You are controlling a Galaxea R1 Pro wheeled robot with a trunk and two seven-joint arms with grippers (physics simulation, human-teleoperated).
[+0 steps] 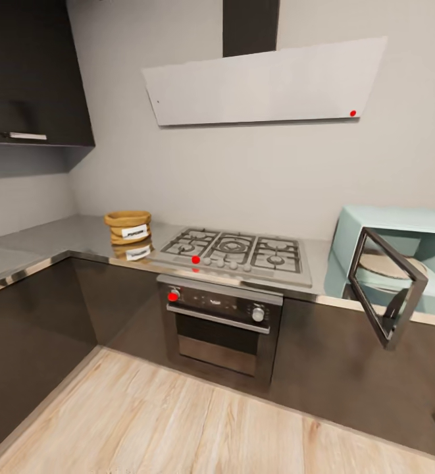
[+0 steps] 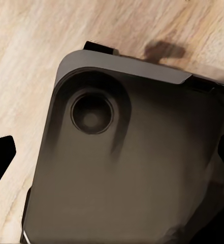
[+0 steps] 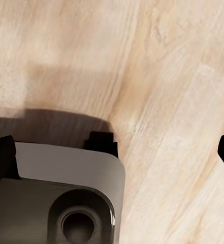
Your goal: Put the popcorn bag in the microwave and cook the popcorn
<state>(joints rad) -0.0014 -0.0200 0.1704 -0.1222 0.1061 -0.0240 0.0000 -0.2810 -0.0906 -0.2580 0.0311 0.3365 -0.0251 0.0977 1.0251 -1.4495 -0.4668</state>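
Sitting left of the open microwave (image 1: 401, 263), the popcorn bag (image 1: 127, 227); jaws' state indiscernible.

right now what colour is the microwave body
Pale mint-blue microwave, its dark-framed door open; best in the head view.
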